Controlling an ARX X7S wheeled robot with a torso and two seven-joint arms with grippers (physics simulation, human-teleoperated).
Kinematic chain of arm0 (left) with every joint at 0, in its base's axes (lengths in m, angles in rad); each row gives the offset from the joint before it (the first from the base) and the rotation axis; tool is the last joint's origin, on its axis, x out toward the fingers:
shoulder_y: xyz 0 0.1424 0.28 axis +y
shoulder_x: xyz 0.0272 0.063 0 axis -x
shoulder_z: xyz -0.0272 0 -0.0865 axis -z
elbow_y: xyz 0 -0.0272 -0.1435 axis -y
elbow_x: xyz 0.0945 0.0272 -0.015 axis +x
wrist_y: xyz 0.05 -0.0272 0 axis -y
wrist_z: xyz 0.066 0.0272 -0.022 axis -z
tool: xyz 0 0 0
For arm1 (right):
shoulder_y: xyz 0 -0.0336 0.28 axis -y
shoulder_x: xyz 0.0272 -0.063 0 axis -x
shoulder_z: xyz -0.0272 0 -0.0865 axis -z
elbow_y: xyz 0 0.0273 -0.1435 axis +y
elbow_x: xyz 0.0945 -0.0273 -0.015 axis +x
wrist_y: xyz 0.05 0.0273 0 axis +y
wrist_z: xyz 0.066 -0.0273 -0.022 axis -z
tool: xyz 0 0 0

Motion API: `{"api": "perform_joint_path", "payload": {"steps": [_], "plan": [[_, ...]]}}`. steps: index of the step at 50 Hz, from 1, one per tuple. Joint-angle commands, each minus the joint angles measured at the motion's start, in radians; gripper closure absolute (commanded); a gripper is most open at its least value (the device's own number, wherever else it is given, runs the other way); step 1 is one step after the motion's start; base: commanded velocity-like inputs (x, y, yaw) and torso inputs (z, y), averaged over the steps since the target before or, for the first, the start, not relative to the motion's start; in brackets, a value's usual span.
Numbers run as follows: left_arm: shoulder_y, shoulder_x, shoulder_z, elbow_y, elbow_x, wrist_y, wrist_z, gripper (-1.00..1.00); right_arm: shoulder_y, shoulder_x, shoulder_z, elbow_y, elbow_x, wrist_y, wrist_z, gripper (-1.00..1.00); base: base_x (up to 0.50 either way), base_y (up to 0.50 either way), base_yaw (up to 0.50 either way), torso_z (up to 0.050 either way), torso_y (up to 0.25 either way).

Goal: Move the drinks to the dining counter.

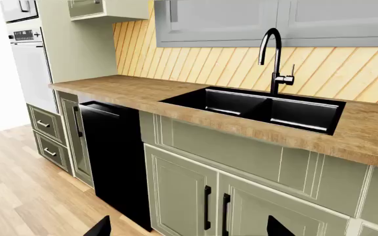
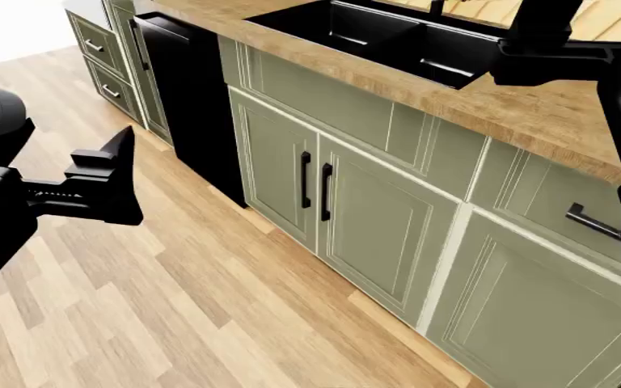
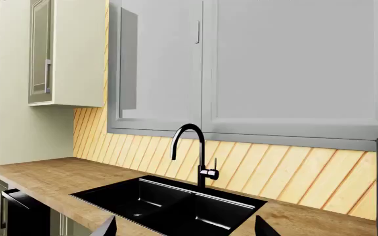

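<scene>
Head view frames, from left to right, the left gripper (image 2: 111, 182) held out level over the wood floor (image 2: 181, 307), the green cabinet doors (image 2: 332, 218) and, at the far right, the right gripper (image 2: 553, 48) raised in front of the wood-grain worktop (image 2: 526, 113) beside the black sink (image 2: 397, 40). No juice carton, paper cup or speckled white counter is shown in any view, so the drinks and the dining counter must be judged to lie outside what is seen. The chief risk is judged to be a collision: were the base turned or driven to search, the raised right arm could be swept into the tap (image 3: 192, 150) or the worktop edge, though it is held well back from them. The left arm is extended forward at low height, well apart from the cabinets. In both wrist views the fingertips (image 1: 100, 227) and (image 3: 107, 227) are seen well separated with nothing between them, so both pairs of fingers are spread and empty.
</scene>
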Motion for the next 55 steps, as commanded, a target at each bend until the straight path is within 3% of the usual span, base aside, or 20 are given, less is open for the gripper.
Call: {"api": "perform_joint_path", "payload": {"steps": [1,55], "plan": [[0.002,0.000,0.002,0.001,0.003,0.001,0.002,-1.00,-0.004,0.001,-0.001,-0.001,0.001,-0.002,-0.001,-1.00,0.00,0.00,-0.50,0.000,0.000],[-0.008,-0.004,0.020,0.000,0.004,0.003,0.005,-1.00,-0.008,0.005,0.003,0.011,0.016,-0.008,0.002,-1.00,0.00,0.00,-0.50,0.000,0.000]]}}
